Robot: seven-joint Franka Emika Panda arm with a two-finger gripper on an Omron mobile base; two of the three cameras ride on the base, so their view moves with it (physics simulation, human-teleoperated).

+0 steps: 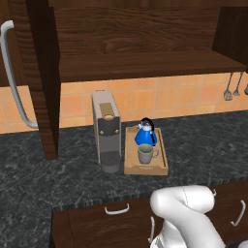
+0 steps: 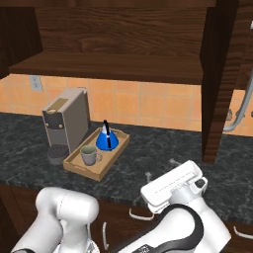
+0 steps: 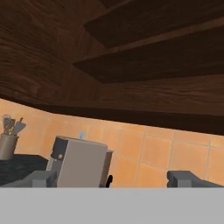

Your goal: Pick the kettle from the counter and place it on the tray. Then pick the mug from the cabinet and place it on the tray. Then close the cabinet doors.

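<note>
A kitchen: orange wall tiles (image 1: 145,99) behind a coffee machine (image 1: 106,131) on a dark stone worktop (image 1: 203,145), under a wood wall cabinet (image 1: 140,43).

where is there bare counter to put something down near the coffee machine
Bare counter lies right of the tray, and more in front of both. It is crowded where the coffee machine meets the tray, which holds the kettle and mug.

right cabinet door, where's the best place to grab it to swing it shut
Probably the long vertical silver bar handle on the right cabinet door. The door stands open, edge-on toward the robot, so bring the fingers in from the handle's side, one either side of the upright bar.
</note>
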